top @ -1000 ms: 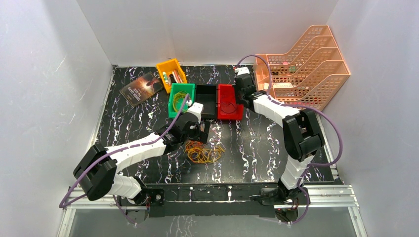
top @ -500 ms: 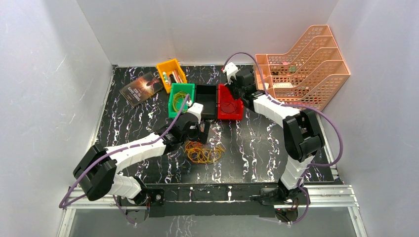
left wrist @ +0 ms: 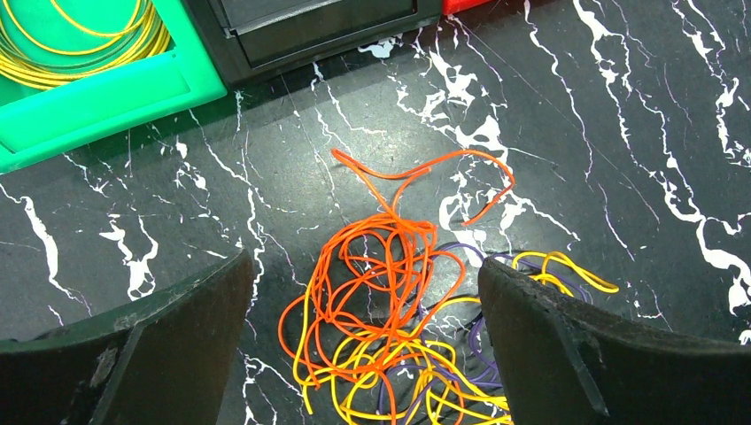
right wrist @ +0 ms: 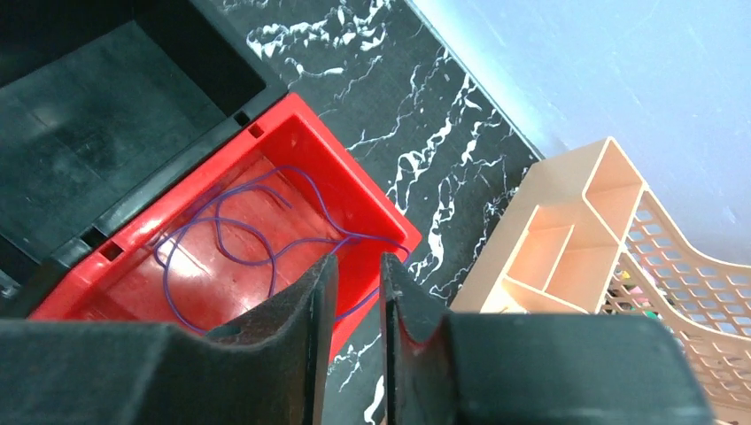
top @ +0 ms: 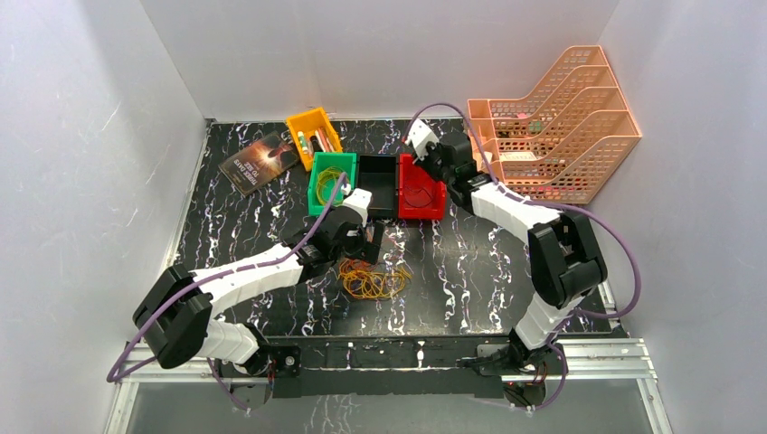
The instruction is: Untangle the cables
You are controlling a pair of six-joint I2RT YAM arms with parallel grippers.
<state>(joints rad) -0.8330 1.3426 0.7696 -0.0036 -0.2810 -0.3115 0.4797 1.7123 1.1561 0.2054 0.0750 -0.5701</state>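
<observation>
The left gripper (left wrist: 363,266), jaws spread wide, hangs over the cables (left wrist: 381,336), a tangle of orange, yellow and purple strands lying on the table (left wrist: 620,133) between its fingers. Ahead of it to the left, a green bin (left wrist: 106,97) holds coiled yellow loops (left wrist: 89,40). The right gripper (right wrist: 359,261), jaws narrowly parted, is above a red bin (right wrist: 354,159) containing one purple strand (right wrist: 230,235).

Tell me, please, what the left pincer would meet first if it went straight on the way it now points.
Most likely the cables, the orange and yellow tangle on the table, framed by the open left pincer. Nothing else shows in that line, though depth is unclear.
</observation>
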